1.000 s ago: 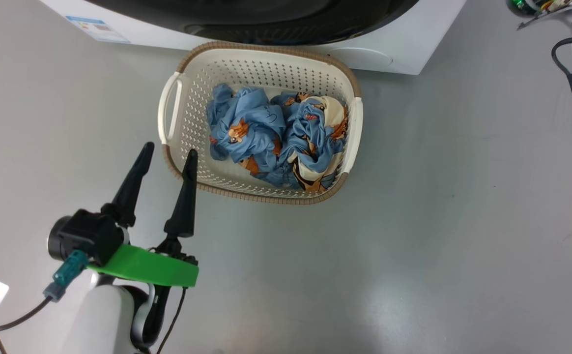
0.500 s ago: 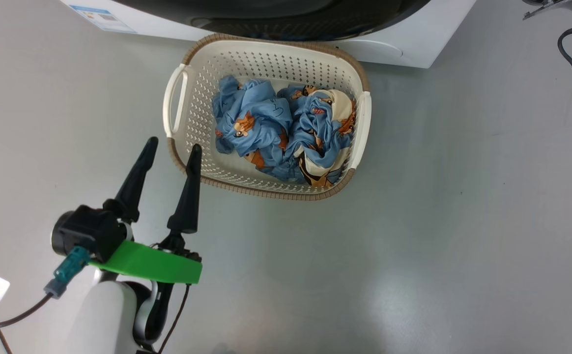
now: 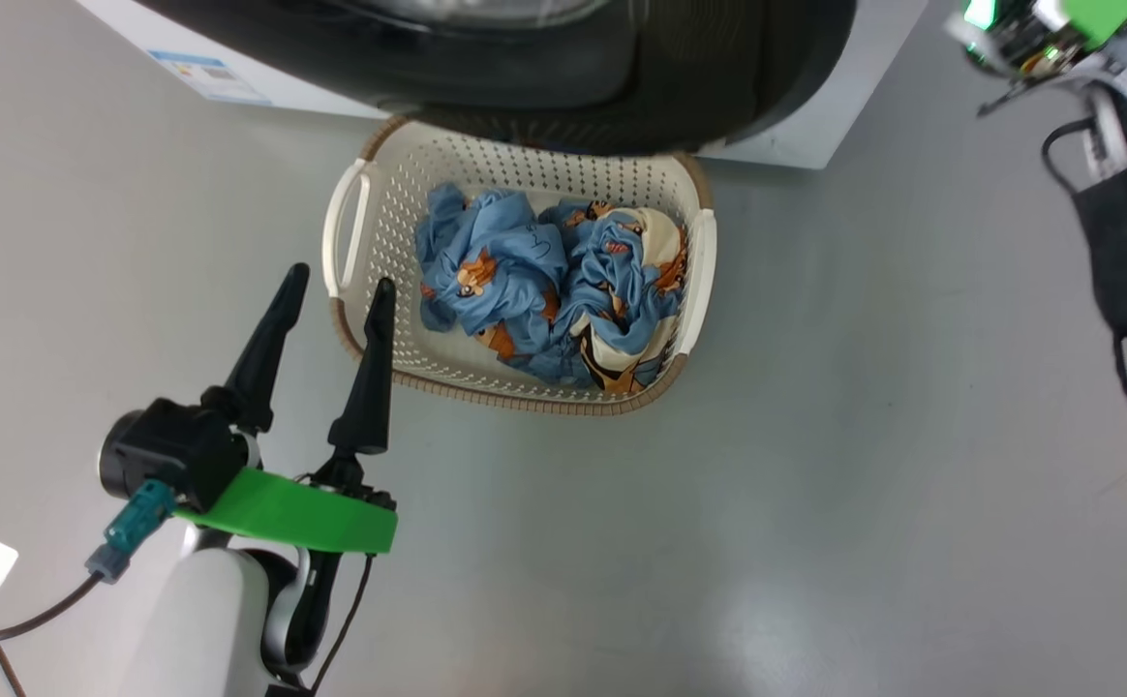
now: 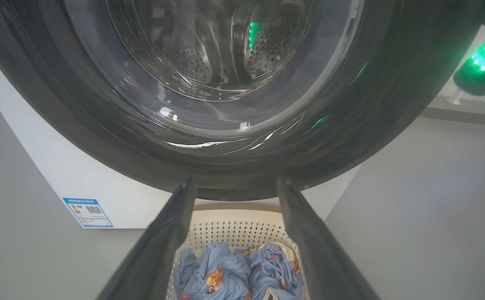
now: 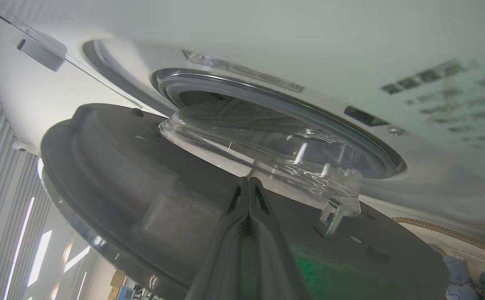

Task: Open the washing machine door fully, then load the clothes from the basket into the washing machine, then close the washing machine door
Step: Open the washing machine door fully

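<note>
The washing machine (image 3: 796,106) is white, and its black-ringed door (image 3: 699,87) stands partly swung out over the far rim of the basket (image 3: 525,399). The light-blue cartoon-print clothes (image 3: 544,281) lie bundled inside the basket. My left gripper (image 3: 341,283) is open and empty beside the basket's near left corner. In the left wrist view it (image 4: 236,185) points at the door's outer face (image 4: 80,116), with the clothes (image 4: 234,275) below. My right gripper (image 5: 247,183) is shut, its tips against the door's grey inner face (image 5: 121,166) just below the clear glass bulge (image 5: 267,154).
The machine's grey gasket ring (image 5: 292,108) shows behind the glass. A blue label (image 3: 205,75) marks the washer's lower left corner. My right arm's wrist (image 3: 1048,34) with green parts and black cabling hangs at the upper right. Bare grey floor surrounds the basket.
The door's black ring now reaches farther out over the basket's far rim. My right wrist has come into the top right of the head view, which has shifted. The left gripper stays open.
</note>
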